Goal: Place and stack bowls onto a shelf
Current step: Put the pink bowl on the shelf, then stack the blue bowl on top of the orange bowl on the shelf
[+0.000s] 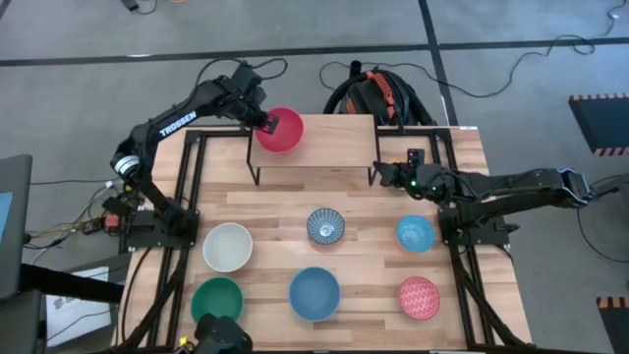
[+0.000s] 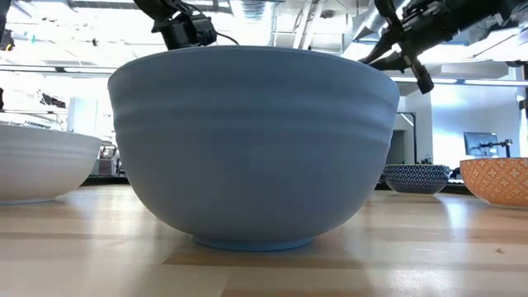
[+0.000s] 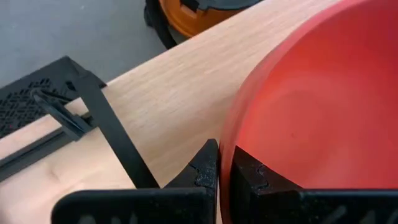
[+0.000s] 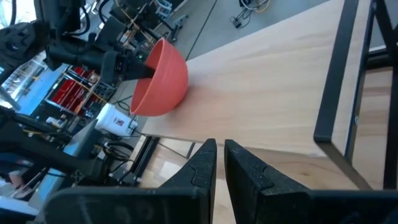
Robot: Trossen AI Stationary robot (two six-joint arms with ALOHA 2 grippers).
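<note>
Red bowl (image 1: 280,131) pinched at its rim by left gripper (image 1: 267,125), tilted over shelf's (image 1: 334,143) left end, empty, smooth and plain. Right gripper (image 1: 385,173) nearly closed on nothing, beside shelf's right end. White (image 1: 227,246), green (image 1: 216,300), blue (image 1: 314,293), patterned (image 1: 325,225), light blue (image 1: 415,234) and pink-red (image 1: 419,298) bowls empty on table (image 1: 364,265).

The only readable text is white "TROSSEN" lettering on the left arm (image 1: 177,126).
</note>
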